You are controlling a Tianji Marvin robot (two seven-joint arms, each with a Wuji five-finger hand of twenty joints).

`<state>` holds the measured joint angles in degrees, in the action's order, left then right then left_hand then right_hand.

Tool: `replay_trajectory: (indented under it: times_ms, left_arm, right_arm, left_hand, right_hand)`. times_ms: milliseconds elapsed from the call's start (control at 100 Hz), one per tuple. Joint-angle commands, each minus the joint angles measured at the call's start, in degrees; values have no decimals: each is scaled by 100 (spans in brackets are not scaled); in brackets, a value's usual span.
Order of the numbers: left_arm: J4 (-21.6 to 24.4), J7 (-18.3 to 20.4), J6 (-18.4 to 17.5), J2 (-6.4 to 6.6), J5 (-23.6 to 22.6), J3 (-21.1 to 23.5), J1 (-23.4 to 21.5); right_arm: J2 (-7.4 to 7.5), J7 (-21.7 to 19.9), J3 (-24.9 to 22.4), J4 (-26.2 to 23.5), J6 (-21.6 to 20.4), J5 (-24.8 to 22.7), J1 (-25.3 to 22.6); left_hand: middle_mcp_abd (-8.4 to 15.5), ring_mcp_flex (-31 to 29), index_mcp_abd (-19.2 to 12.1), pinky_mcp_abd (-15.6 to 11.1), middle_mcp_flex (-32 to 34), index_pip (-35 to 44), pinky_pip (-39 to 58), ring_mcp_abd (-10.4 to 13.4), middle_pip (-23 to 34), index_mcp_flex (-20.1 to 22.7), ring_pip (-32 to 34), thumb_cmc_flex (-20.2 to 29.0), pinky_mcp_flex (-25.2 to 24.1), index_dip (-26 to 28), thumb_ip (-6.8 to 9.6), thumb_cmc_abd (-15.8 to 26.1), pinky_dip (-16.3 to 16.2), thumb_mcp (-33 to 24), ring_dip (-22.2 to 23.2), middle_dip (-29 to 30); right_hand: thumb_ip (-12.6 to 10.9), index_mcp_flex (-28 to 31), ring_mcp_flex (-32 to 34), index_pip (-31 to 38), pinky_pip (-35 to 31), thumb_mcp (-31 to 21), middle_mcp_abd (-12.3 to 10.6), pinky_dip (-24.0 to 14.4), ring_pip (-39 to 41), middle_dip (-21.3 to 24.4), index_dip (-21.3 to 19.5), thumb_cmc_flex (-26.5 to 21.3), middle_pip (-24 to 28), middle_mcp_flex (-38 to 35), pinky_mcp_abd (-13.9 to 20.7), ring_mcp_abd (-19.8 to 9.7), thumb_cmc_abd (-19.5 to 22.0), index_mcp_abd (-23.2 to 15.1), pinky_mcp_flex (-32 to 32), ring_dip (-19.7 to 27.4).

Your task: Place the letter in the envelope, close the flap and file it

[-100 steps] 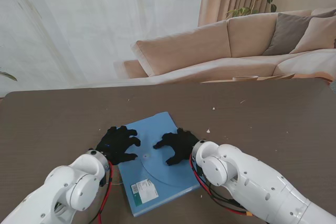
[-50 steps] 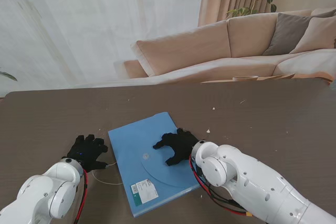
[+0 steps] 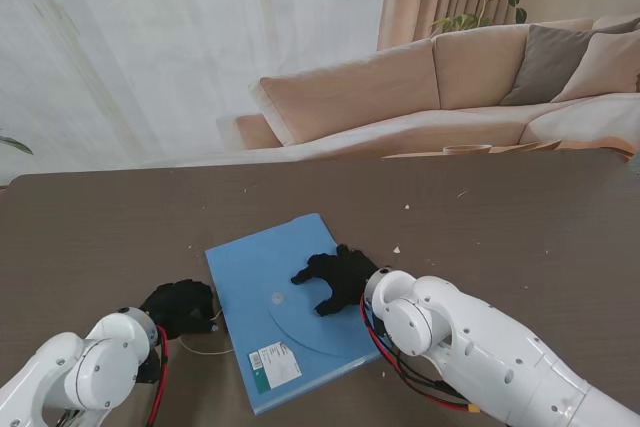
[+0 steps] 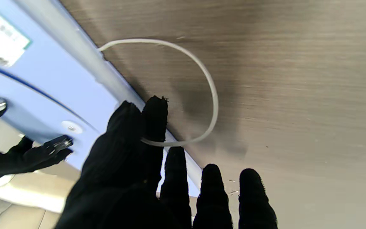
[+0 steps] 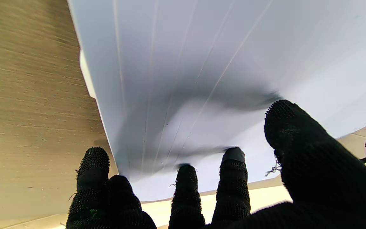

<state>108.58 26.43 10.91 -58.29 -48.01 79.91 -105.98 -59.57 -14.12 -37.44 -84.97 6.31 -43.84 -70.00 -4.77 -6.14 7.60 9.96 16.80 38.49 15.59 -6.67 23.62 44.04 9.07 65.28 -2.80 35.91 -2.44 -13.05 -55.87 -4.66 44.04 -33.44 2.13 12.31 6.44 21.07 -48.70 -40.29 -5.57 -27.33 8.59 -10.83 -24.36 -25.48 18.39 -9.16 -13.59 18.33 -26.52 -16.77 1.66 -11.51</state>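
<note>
Your right hand (image 3: 333,279) presses flat, fingers spread, on the blue envelope (image 3: 285,302); your left hand (image 4: 145,165) pinches its string (image 4: 213,98). Flap closure: wind it round the button (image 3: 277,298) beside your right fingertips.

The stand camera looks down from above the shoulders; both wrist cameras look closely along the fingers, sharing the blue envelope (image 3: 285,302).

left hand (image 4: 145,178) black-gloved, thumb and index pinching white elastic cord loop (image 4: 213,95) beside blue envelope (image 4: 43,76) edge; loop lies on wooden table (image 4: 297,79); right hand fingertips (image 4: 56,146) on envelope near button (image 4: 71,127)
</note>
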Motion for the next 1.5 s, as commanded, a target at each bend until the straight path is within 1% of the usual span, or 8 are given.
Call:
replay_trajectory:
  times_ms: [0,180,470,750,800,1020,1140,1490]
  left_arm:
    - [73,26,-129,-17,50,56,-104]
    - [54,-66,-541,-30,954,207,-206]
    - [27,-189,-852,-55,1485,186,-195]
    - [-60,-492,-1016,-68,853,-295,127]
    - [-106,-580,-1034,-73,663,-417,215]
    - [-380,-1007,-956,-102,-27,-939,607]
    - [-516,-1173,-842,-117,-212,-1179,803]
    - [-635,-1010,-468,-88,-514,-1639,1189]
  right_arm:
    - [-19,-160,87,90,-7,13,-129]
    - [-18,-164,96,85,5,3,-123]
    - [-19,-176,118,82,15,-1,-95]
    - [-15,-213,154,82,39,9,-60]
    - [-14,-217,160,83,41,9,-55]
    - [-11,-227,153,72,47,0,-60]
    - [-10,-230,143,69,52,-3,-65]
    - [-15,-226,162,107,31,36,-43]
  left_hand:
    - [41,180,-228,-119,-44,-280,26,88,106,262,64,236,-107,-387,71,-86,-158,-75,200,-86]
    - [320,533,-689,-498,-534,-1276,-43,388,-184,60,-86,127,-351,-1266,3,245,-177,166,204,82]
    - [726,426,-1184,-770,-736,-2152,-443,647,-1073,-746,-391,19,-201,-1523,55,653,787,462,-530,367]
    - [837,400,-1412,-782,-802,-2332,-459,712,-1340,-1408,-404,123,-177,-1694,158,1021,1014,242,-782,279]
    - [875,407,-1522,-781,-806,-2195,-350,717,-1432,-1602,-353,-89,-204,-2075,140,908,1080,-316,-850,151]
    - [972,414,-1858,-788,-844,-2259,-310,725,-1521,-2079,-336,-481,-216,-2130,101,897,1023,-326,-788,187]
    - [974,415,-1805,-774,-832,-2222,-326,716,-1522,-2081,-338,-866,-219,-2169,39,1066,1027,-39,-773,167]
    - [1019,403,-1915,-821,-842,-2030,-392,751,-1556,-1944,-360,-364,-186,-2243,45,1546,1117,446,-800,139]
  right_hand:
    - [-112,73,580,62,77,-75,106,-66,629,-176,69,-140,348,-179,52,-1455,55,24,-17,-261]
    - [-115,70,579,61,76,-77,106,-68,630,-174,68,-140,344,-178,56,-1464,58,25,-17,-261]
    - [-117,70,580,59,76,-76,101,-70,634,-174,68,-149,344,-183,53,-1459,63,24,-17,-263]
    - [-119,71,584,56,76,-77,95,-71,632,-180,69,-154,355,-182,57,-1460,66,21,-13,-262]
    - [-120,80,579,60,77,-79,101,-71,629,-179,67,-155,353,-181,56,-1455,73,26,-15,-261]
    - [-125,80,585,60,78,-86,97,-71,631,-180,66,-161,355,-179,55,-1459,68,28,-15,-261]
    - [-126,78,588,61,78,-89,100,-72,632,-182,65,-159,360,-185,54,-1451,71,27,-16,-262]
    - [-127,74,582,60,76,-91,99,-72,633,-183,64,-154,363,-182,55,-1454,67,31,-17,-262]
